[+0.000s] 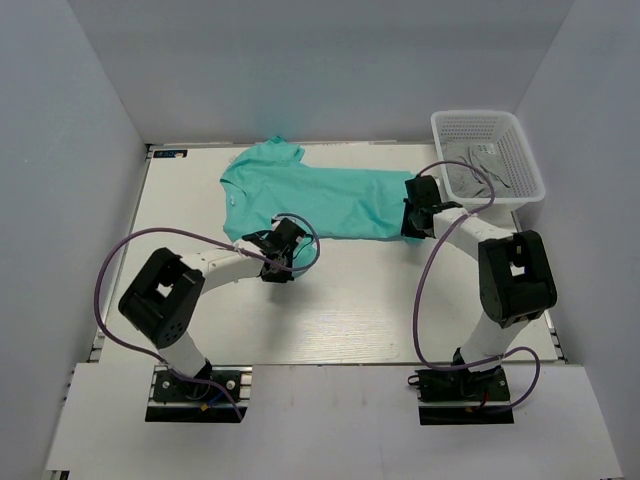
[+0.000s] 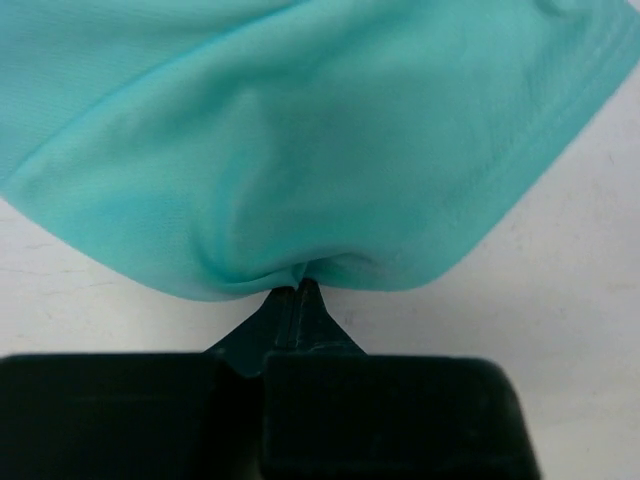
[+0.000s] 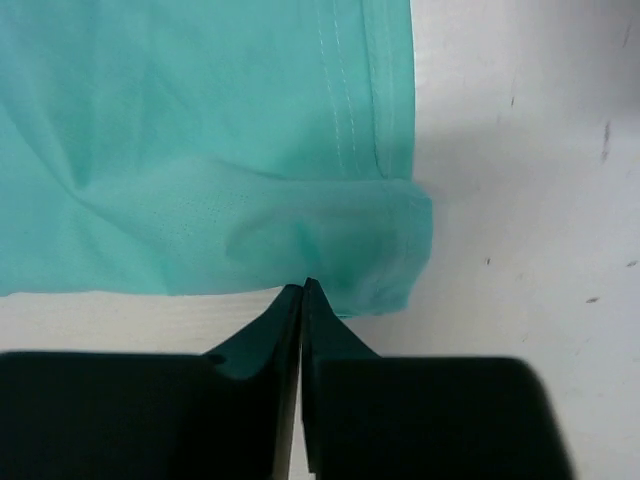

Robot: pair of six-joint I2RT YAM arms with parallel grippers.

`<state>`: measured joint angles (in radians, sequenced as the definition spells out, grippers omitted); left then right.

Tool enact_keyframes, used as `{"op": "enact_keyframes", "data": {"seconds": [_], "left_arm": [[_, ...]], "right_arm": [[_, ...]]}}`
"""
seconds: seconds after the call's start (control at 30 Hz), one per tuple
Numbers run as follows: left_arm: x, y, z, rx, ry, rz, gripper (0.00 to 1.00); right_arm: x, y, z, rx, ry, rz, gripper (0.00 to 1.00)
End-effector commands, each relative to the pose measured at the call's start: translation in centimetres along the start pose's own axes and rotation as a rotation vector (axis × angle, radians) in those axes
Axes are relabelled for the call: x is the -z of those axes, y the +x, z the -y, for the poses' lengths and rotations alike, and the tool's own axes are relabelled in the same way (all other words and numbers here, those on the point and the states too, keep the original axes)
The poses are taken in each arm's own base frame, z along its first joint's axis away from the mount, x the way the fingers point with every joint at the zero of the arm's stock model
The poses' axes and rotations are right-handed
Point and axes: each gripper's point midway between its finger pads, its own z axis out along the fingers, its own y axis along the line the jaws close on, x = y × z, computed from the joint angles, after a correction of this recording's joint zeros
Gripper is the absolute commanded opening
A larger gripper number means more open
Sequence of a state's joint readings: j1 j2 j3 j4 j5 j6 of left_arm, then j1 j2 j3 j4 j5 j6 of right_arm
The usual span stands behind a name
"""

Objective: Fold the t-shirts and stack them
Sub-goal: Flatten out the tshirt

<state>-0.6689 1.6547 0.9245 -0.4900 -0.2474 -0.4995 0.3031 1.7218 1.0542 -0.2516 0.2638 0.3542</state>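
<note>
A turquoise-green t-shirt (image 1: pixel 315 197) lies spread across the back half of the table, neck to the left and hem to the right. My left gripper (image 1: pixel 283 236) is shut on the shirt's near edge at its left part. In the left wrist view the cloth (image 2: pixel 300 150) puckers into the closed fingertips (image 2: pixel 300 288). My right gripper (image 1: pixel 414 222) is shut at the near right hem corner. In the right wrist view the folded-over hem corner (image 3: pixel 380 250) meets the closed tips (image 3: pixel 304 290).
A white mesh basket (image 1: pixel 523 152) stands at the back right corner with grey cloth (image 1: pixel 478 172) inside. White walls close in the table on three sides. The pale tabletop (image 1: pixel 340 300) lies bare between the shirt and the arm bases.
</note>
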Motion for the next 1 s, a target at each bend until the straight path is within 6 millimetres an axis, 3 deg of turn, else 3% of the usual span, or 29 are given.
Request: {"op": "enact_keyframes", "data": {"seconds": [0.0, 0.03, 0.13, 0.27, 0.37, 0.43, 0.47, 0.6, 0.73, 0.8, 0.87, 0.97], "left_arm": [[-1.3, 2.5, -3.9, 0.036, -0.183, -0.049, 0.0], [-0.4, 1.5, -4.4, 0.053, -0.209, -0.001, 0.0], [1.0, 1.0, -5.9, 0.098, -0.254, 0.068, 0.0], [3.6, -1.0, -6.1, 0.176, -0.216, 0.192, 0.0], [4.8, -1.1, -7.1, 0.199, -0.25, 0.217, 0.0], [5.7, -1.6, -7.8, 0.215, -0.274, 0.25, 0.0], [5.9, -1.7, -8.0, 0.226, -0.275, 0.257, 0.0], [6.3, -1.9, -8.5, 0.235, -0.298, 0.272, 0.0], [6.4, -1.5, -9.3, 0.261, -0.34, 0.271, 0.0], [6.5, -1.2, -9.4, 0.256, -0.345, 0.263, 0.0], [6.6, -1.5, -9.2, 0.264, -0.328, 0.272, 0.0], [6.6, -1.7, -9.1, 0.268, -0.324, 0.279, 0.0]], "right_arm": [[0.4, -3.3, -0.3, -0.011, 0.006, 0.085, 0.0], [0.7, -3.8, -0.4, -0.02, 0.005, 0.09, 0.0], [1.8, -5.6, -0.7, -0.047, -0.007, 0.124, 0.0], [4.0, -7.4, -2.1, -0.072, -0.086, 0.127, 0.0], [5.6, -8.7, -2.5, -0.082, -0.119, 0.129, 0.0], [5.5, -8.3, -2.3, -0.074, -0.107, 0.095, 0.0], [6.2, -9.9, -2.0, -0.077, -0.099, 0.113, 0.0], [5.0, -10.3, -1.5, -0.075, -0.048, 0.048, 0.0], [2.1, -8.9, -1.4, -0.05, -0.03, -0.042, 0.0], [1.1, -10.1, -1.5, -0.016, -0.039, -0.008, 0.0], [0.0, -10.0, -2.0, 0.039, -0.074, -0.023, 0.01], [-0.1, -11.2, -2.4, 0.057, -0.077, -0.024, 0.17]]}}
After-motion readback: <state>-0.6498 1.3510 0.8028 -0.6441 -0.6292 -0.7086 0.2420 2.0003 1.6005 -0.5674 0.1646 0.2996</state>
